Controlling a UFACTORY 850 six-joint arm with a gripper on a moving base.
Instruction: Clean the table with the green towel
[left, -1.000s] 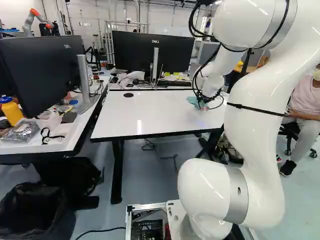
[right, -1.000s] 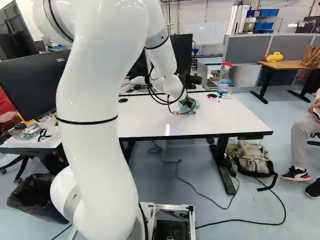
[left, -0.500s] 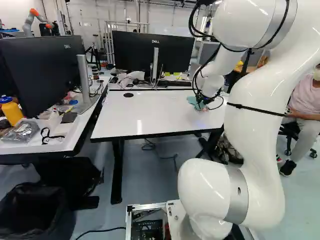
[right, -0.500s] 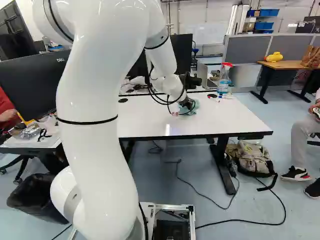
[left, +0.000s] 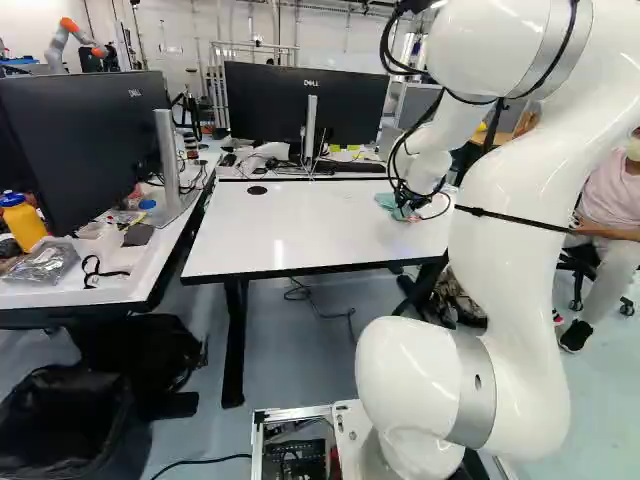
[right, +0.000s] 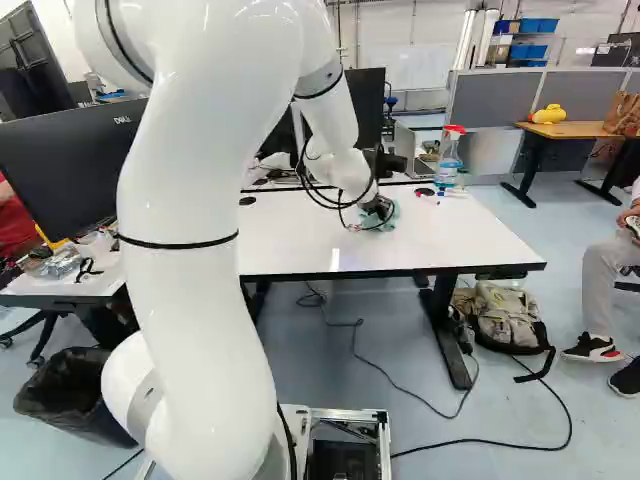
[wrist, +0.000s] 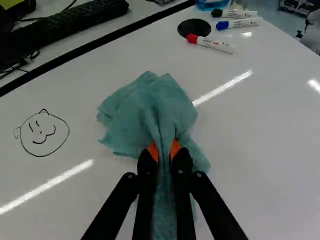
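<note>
In the right base view, the tabletop (right: 455, 235) has the gripper and towel at centre; spray bottle (right: 448, 168) and seemingly markers (wrist: 215, 45) obstruct upper right.

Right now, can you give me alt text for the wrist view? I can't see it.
The gripper pinches a bunched green towel on a white tabletop. Beside the towel is a smiling face drawn in black; farther ahead lie three capped markers near a black disc, and a dark keyboard past the tabletop's edge.
</note>
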